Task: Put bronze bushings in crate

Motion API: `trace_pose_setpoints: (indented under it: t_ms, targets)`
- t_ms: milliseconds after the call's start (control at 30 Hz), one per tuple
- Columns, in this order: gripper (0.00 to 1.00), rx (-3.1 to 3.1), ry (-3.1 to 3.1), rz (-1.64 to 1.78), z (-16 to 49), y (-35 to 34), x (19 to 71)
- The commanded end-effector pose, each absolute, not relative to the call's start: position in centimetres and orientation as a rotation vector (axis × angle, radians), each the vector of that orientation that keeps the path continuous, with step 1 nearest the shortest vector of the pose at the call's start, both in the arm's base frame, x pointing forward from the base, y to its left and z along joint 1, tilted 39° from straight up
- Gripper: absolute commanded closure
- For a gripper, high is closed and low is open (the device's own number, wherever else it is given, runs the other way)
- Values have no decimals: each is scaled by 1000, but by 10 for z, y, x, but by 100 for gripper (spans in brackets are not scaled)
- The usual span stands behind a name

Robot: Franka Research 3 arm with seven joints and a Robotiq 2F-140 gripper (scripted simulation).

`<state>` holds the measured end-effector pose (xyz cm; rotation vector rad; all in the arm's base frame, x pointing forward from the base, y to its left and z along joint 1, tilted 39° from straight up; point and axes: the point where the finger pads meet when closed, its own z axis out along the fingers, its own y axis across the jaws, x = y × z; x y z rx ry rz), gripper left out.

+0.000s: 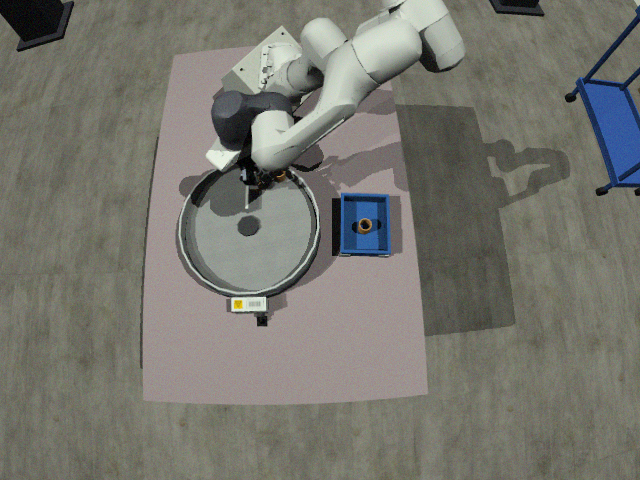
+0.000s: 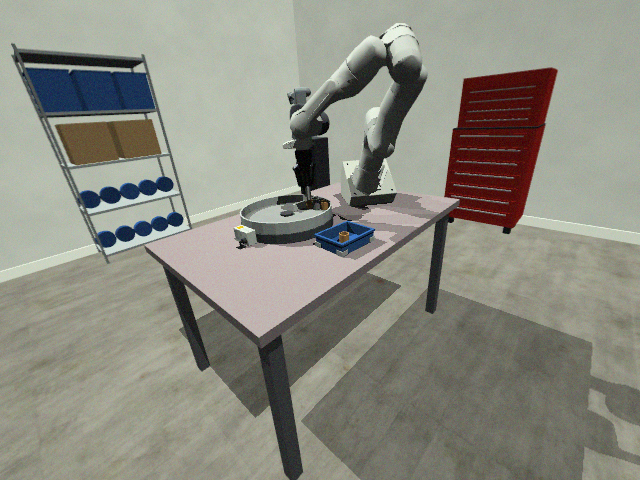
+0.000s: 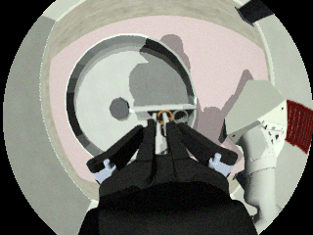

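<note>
The grey turning table (image 1: 268, 260) (image 2: 286, 228) (image 3: 93, 108) has several bushings close together at its robot side. One bronze bushing (image 1: 280, 176) (image 2: 324, 205) stands near the rim; in the wrist view a bronze ring (image 3: 165, 112) shows right at the fingertips, beside a grey ring. The gripper partly hides the group. My gripper (image 2: 307, 198) (image 3: 159, 117) points down low over this group, its fingers nearly together; nothing shows held between them. The blue crate (image 1: 365, 253) (image 2: 328, 245) holds one visible bronze bushing (image 1: 364, 222) (image 2: 344, 236).
A thin pale bar (image 1: 247, 198) (image 3: 147, 108) crosses part of the turning table beside the fingers. The raised rim runs all around it. A white box with a yellow label (image 1: 248, 304) (image 2: 245, 235) sits at the side away from the robot base. The crate stands apart from the rim.
</note>
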<state>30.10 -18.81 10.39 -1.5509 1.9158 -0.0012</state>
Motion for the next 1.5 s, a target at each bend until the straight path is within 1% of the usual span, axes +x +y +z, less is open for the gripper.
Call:
trace_pose_setpoints:
  t_ms: [0,967,1467]
  targets:
    - [90,-1554,1916,-5,103,-188,301]
    - [90,-1554,1916,-5,103,-188,302]
    - [90,-1554,1916,-5,91,-181,310]
